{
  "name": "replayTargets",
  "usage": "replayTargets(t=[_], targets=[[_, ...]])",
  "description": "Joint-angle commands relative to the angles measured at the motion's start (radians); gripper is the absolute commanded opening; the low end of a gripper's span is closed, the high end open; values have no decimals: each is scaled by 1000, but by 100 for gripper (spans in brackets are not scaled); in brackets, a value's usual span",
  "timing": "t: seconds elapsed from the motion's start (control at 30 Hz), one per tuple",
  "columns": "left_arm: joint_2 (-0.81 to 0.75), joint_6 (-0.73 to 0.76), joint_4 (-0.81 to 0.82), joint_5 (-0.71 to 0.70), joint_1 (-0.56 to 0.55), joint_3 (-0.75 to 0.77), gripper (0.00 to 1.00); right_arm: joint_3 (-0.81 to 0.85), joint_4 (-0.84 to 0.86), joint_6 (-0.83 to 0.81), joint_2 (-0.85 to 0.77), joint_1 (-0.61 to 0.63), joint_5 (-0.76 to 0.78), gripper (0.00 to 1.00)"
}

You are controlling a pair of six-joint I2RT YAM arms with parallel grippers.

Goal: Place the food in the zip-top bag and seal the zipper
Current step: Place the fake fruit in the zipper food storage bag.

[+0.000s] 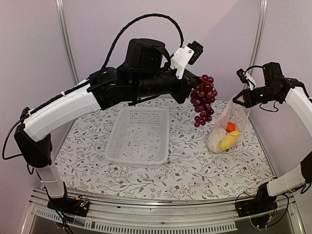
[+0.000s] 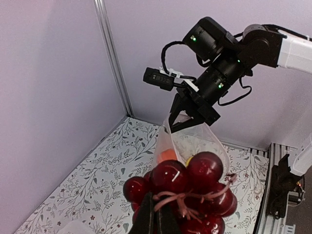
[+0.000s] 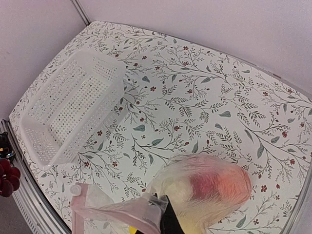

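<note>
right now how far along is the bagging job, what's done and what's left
Done: the orange fruit, a yellow piece and something white sit inside the zip-top bag, and the basket looks empty. In hand: the left gripper holds the grape bunch in the air beside the bag, while the right gripper holds the bag up by its top edge. Left: drop the grapes in, then seal the bag.

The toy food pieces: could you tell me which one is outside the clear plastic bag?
The dark red grape bunch, hanging from the left hand; the round orange fruit and yellow piece lie inside the bag.
</note>
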Motion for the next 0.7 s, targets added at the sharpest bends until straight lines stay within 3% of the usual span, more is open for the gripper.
replayTargets(t=[0.0, 0.4, 0.67], targets=[[46, 11, 94, -17, -28, 39, 0, -20, 3, 16, -33, -5, -75, 0], [176, -26, 204, 87, -31, 165, 0, -43, -36, 11, -42, -4, -213, 0], [285, 42, 249, 100, -31, 257, 0, -37, -69, 18, -52, -4, -343, 0]])
